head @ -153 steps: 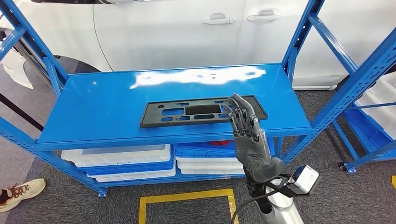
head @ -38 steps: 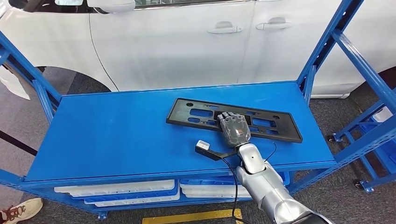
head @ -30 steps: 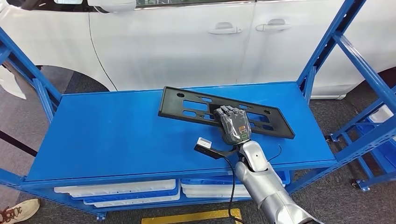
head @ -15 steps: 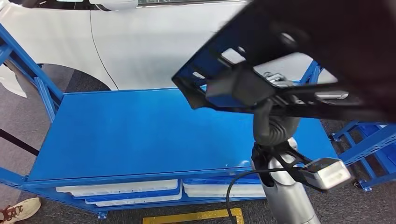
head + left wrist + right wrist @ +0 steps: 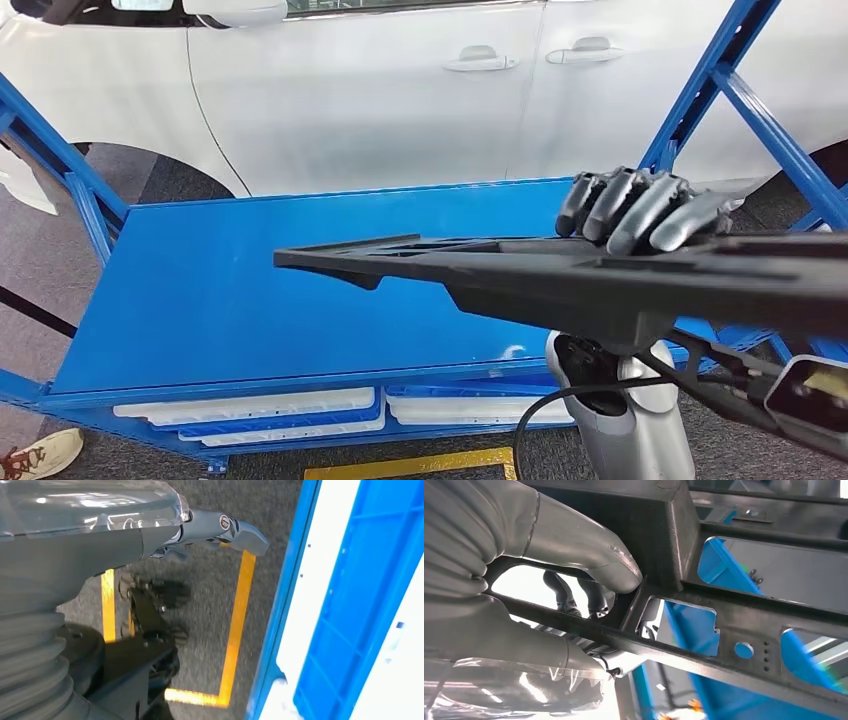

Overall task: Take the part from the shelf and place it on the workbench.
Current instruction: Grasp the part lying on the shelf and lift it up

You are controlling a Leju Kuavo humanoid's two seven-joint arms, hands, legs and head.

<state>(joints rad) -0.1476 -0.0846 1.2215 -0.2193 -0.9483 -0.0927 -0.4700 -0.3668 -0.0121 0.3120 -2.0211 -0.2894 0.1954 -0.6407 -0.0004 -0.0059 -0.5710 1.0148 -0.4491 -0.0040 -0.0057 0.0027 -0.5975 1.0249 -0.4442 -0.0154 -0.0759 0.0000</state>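
The part (image 5: 560, 275) is a long black plastic frame with cut-out windows. It hangs edge-on, close in front of the head camera, clear above the blue shelf top (image 5: 300, 270). My right hand (image 5: 640, 210) grips it, with fingers curled over its far edge. In the right wrist view the thumb (image 5: 589, 555) presses on a bar of the part (image 5: 744, 615) and dark fingers show through a window. My left hand (image 5: 150, 535) hangs in front of the shelf, thumb stretched out, holding nothing.
A white car (image 5: 400, 90) stands right behind the shelf. Blue uprights (image 5: 700, 90) rise at the right end of the shelf. White and blue bins (image 5: 260, 408) sit on the lower level. Yellow floor tape (image 5: 400, 468) and a person's shoe (image 5: 40, 455) lie in front.
My right hand gripped the part on the shelf and lifted it off. The part has swung from tilted overhead to level and edge-on before the camera.
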